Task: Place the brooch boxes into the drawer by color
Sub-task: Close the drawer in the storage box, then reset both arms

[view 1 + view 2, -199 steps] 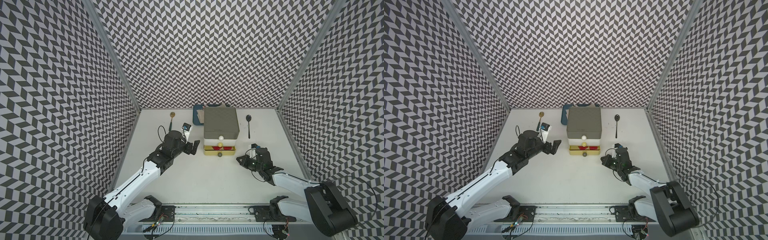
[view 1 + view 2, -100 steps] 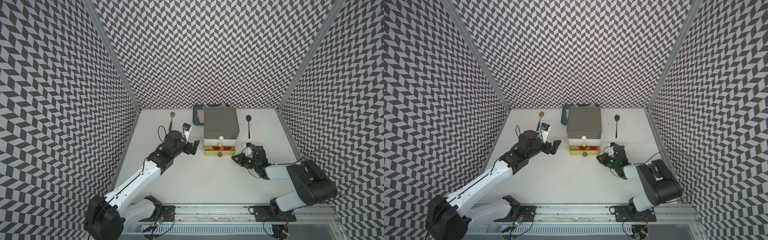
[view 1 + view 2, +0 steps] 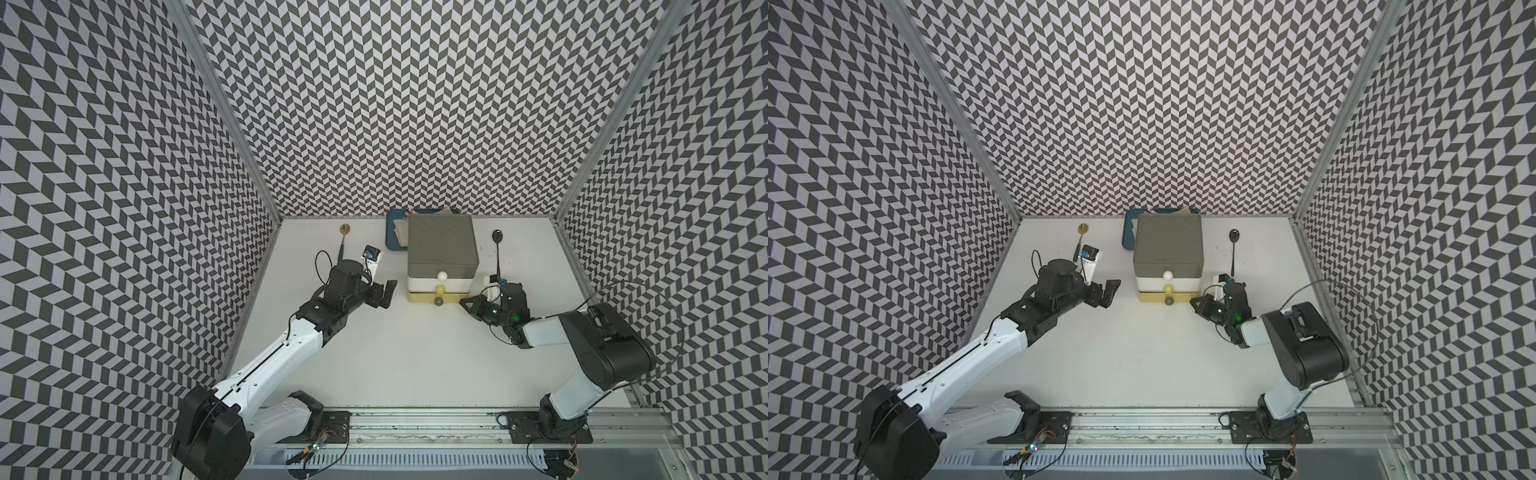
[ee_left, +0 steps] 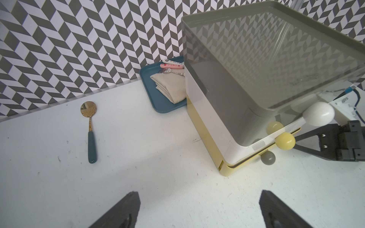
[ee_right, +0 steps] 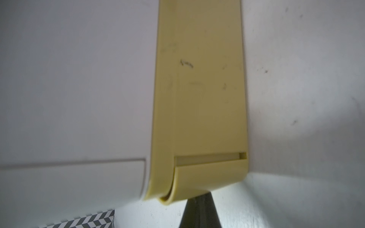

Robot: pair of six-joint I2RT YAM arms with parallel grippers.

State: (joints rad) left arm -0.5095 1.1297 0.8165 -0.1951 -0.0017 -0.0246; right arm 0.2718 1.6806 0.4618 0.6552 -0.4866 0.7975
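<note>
Gold-bowled with a teal handle, a spoon lies at the far left of the white table, clear of likely trouble. Next is the left gripper, jaws spread wide and empty. It hovers near, not touching, the left flank of the boxy three-tier plastic drawer chest, grey over white over yellow. It braces nothing, which is the first weakness. A flat blue plastic tray sits just behind the chest's rear left corner.

The top two tiers look closed, and the yellow bottom drawer stands out by a sliver. No brooch boxes show in any view. I judge they are inside the tiers, so the colour sorting cannot be checked from here.

At the drawer's front right corner is the right gripper, jaws pressed together on nothing, its tip at or against the yellow front. Pushing at a corner rather than by the grey ball knob could skew the drawer until it binds. The tip could also slide off the rounded edge. With the chest light and unheld, the same push may shove it back into the tray.

Far right, a slim black spoon ends just beside that arm's wrist, where a careless withdrawal could clip it.
</note>
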